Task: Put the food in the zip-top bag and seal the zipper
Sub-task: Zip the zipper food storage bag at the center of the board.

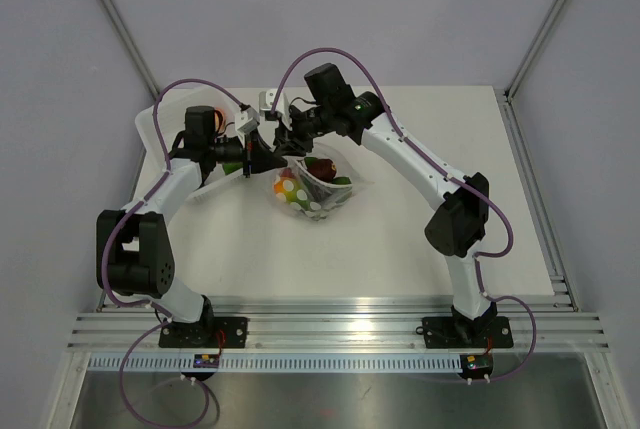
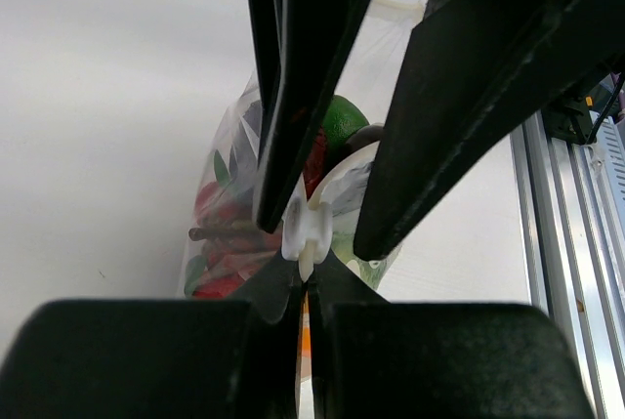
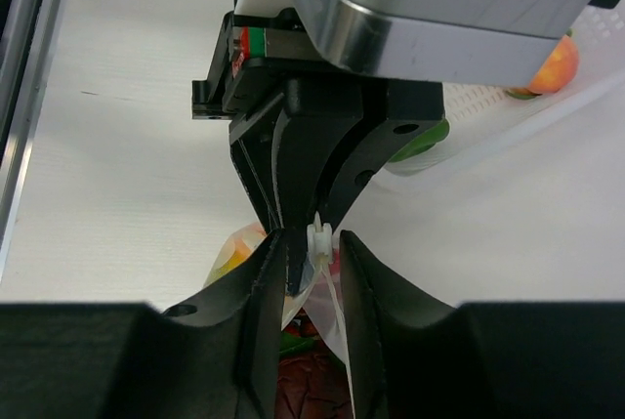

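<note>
Left gripper [image 2: 303, 287] pinched shut on the mouth edge of the zip-top bag [image 1: 312, 194], which hung over the table [image 1: 250, 249] with the food [image 1: 320, 167] inside. Right gripper [image 3: 309, 251] stood part open astride the white zipper slider [image 3: 317, 240] (contact unclear). It needed a square, firm grip before a steady pull along the mouth.

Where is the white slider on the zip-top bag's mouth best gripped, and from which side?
Pinch the white slider across its flat faces, from opposite the left gripper, which is shut on the zip-top bag beside it; it sits between the right gripper's open fingers.
</note>
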Robot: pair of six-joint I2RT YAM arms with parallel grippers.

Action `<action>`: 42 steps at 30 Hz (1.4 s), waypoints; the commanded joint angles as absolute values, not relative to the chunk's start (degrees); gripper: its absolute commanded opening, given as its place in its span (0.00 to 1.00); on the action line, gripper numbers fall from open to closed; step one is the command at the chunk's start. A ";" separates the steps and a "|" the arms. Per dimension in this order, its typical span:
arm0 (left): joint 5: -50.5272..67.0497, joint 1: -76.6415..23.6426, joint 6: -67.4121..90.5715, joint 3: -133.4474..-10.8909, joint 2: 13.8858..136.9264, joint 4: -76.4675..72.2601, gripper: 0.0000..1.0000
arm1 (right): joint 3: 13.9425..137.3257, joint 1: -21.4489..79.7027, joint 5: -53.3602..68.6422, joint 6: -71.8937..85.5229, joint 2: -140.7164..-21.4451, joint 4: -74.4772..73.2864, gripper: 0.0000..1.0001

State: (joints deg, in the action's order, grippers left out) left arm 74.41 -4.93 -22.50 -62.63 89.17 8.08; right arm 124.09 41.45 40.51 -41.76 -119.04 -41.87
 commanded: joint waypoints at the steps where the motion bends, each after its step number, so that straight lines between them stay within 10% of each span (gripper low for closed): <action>1: 76.55 -5.10 -23.55 -65.30 87.36 7.03 0.00 | 126.56 41.31 42.01 -40.52 -119.53 -40.69 0.34; 9: 75.41 -5.01 -23.82 -65.92 87.80 8.00 0.00 | 123.32 41.31 42.01 -37.79 -116.20 -37.19 0.00; 42: 69.80 -2.72 -15.91 -61.61 84.90 -3.07 0.00 | 71.38 40.61 18.73 -28.92 -76.91 -24.96 0.00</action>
State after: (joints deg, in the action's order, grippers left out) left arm 74.67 -4.40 -17.72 -61.63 87.31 4.97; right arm 74.41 41.30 22.85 -31.24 -82.74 -23.11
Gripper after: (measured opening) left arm 0.004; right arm 0.077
